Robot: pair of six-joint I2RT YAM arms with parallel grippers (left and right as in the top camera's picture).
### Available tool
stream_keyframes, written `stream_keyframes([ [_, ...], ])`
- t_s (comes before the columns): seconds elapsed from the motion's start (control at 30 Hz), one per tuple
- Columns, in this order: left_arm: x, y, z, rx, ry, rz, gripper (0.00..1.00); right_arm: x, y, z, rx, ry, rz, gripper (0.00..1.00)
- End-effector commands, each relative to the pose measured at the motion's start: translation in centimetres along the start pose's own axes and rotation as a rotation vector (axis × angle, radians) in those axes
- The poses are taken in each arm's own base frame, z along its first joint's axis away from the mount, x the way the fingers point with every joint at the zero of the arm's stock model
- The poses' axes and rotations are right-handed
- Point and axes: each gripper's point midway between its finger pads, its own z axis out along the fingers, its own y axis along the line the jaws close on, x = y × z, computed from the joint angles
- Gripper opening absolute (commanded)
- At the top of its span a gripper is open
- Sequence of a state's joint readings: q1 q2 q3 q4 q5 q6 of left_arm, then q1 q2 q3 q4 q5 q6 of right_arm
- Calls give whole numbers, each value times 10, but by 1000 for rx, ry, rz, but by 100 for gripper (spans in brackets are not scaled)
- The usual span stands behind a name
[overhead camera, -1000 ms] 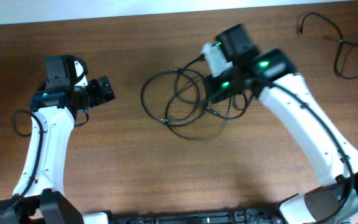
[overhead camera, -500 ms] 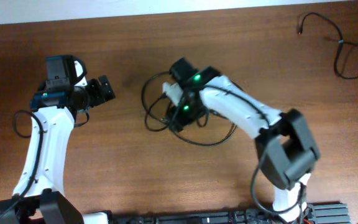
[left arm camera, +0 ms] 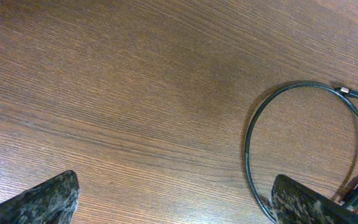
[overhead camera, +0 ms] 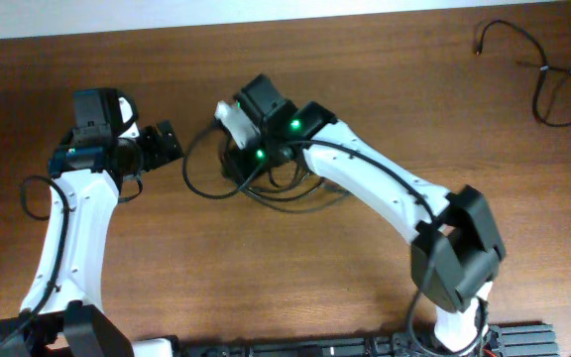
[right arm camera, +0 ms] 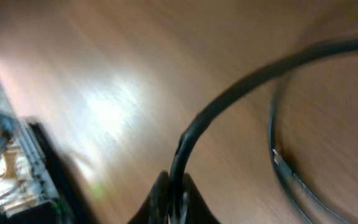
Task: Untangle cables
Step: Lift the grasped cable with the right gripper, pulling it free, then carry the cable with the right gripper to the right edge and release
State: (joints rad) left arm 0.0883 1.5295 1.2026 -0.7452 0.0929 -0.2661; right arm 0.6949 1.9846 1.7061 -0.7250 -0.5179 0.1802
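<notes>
The right hand (right arm camera: pixel 171 199) is closed on one of the cables (overhead camera: pixel 256 188). In its wrist view the two fingertips pinch a black cord that rises from them and arcs away to the upper right, off the wood. That view is blurred, so I cannot tell where along the cord the grip sits. From above, this hand (overhead camera: pixel 238 159) is at the left side of the heap, near the middle of the tabletop (overhead camera: pixel 365 278).

The left hand (left arm camera: pixel 176 202) is spread wide with nothing between its fingers. It hangs over bare wood just left of the heap. One round loop (left arm camera: pixel 247 146) with a small metal plug (left arm camera: pixel 345 91) lies in front of its right finger, not touching it.

By my judgement the task is at an early stage. The heap is a set of overlapping loops, with one loop bulging toward the left hand and the rest crossing each other under the right arm. One separate cable (overhead camera: pixel 543 66) lies well apart at the far right corner, so that one looks finished. The cords in the middle are left to be pulled apart and laid out singly.

No brand, label or readable writing shows anywhere; the only marks are green lights (overhead camera: pixel 291 126) on both arms.
</notes>
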Motion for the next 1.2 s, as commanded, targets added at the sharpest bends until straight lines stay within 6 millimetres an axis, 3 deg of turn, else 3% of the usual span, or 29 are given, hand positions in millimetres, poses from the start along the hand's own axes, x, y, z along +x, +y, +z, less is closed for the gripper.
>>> stream_keyframes([
  [0.0,-4,0,-8,0,-20,-11,99,-26,-2,-6,16,-96,-37,4],
  [0.03,-1,1,-8,-4,-6,-12,99,-34,-26,-17,130,-133,-22,4],
  [0.1,3,2,-8,-7,7,-13,99,-40,-85,-79,452,-183,39,4],
  [0.13,2,2,-8,-7,5,-13,99,-43,-106,-123,589,-214,53,4],
  [0.17,2,2,-8,-6,5,-14,99,-45,-130,-186,762,-276,104,4],
  [0.2,2,2,-8,-6,5,-14,99,-43,-143,-225,852,-314,144,4],
  [0.23,2,2,-8,-6,5,-14,99,-35,-157,-276,947,-364,204,4],
  [0.33,2,2,-8,-6,5,-13,99,-2,-171,-392,1063,-498,356,4],
  [0.4,2,2,-8,-7,5,-14,99,28,-163,-455,1157,-555,366,4],
  [0.5,2,2,-8,-7,5,-14,99,66,-157,-516,1256,-655,449,4],
  [0.57,2,2,-8,-7,5,-13,99,90,-160,-544,1318,-687,517,4],
  [0.6,2,2,-8,-7,5,-13,99,97,-163,-547,1323,-681,538,4],
  [0.77,2,2,-8,-7,5,-13,99,87,-148,-502,1070,-605,441,4],
  [0.97,2,2,-8,-7,5,-13,99,117,-130,-489,1053,-507,491,4],
  [1.03,2,2,-8,-7,5,-13,99,150,-132,-513,1240,-496,637,4],
  [1.13,2,2,-8,-7,5,-13,99,202,-123,-579,1687,-534,872,4],
  [1.17,2,2,-8,-7,5,-13,99,206,-122,-585,1737,-526,888,4],
])
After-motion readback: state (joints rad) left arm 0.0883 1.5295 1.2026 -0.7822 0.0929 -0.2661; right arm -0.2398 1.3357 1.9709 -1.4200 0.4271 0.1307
